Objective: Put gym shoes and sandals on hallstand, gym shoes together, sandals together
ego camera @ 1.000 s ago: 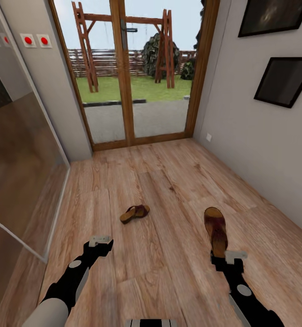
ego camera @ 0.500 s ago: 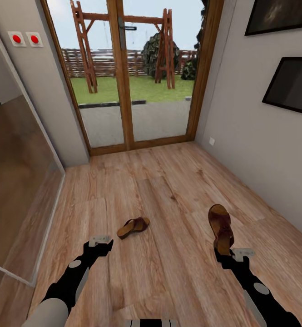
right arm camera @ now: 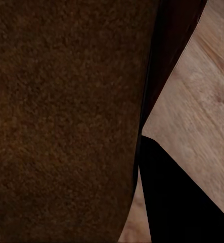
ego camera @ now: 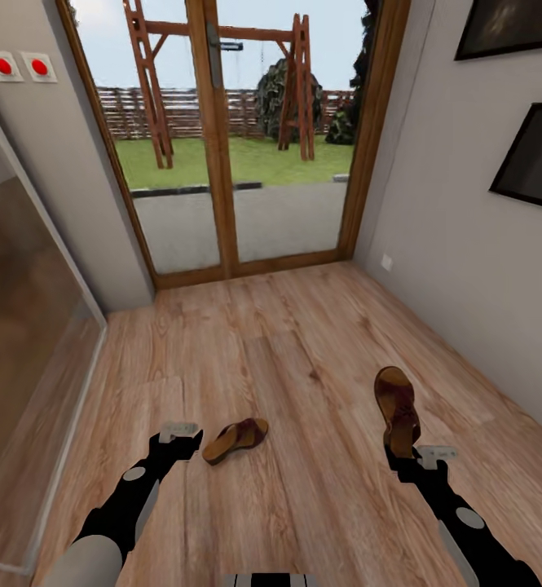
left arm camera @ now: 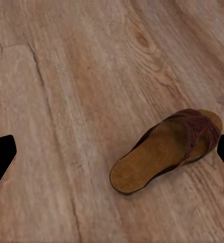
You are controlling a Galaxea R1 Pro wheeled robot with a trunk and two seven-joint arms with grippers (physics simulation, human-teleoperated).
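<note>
Over the last second the whole head view has slid: the glass door [ego camera: 222, 147] and the red wall buttons [ego camera: 19, 65] sit further left and the mirrored panel on the left has narrowed, so the base or head has moved, not the things. The loose sandal [ego camera: 235, 439] on the corridor floor [ego camera: 303, 342] now lies just right of the left gripper [ego camera: 178, 438], nearer to it than before. In the left wrist view that sandal [left arm camera: 167, 150] lies flat, footbed up, strap toward its far end, with the left fingers [left arm camera: 1, 162] spread wide at either side and holding nothing. The right gripper [ego camera: 421, 463] carries the other sandal [ego camera: 397, 410], clamped by its near end so that it juts away over the floor; it has kept its place against the gripper while the view shifted. In the right wrist view its brown footbed [right arm camera: 66, 116] presses against one dark finger [right arm camera: 177, 202]. I judge the robot is lining up the left arm to take the second sandal. The hallstand and gym shoes are out of frame, so placing comes later.
</note>
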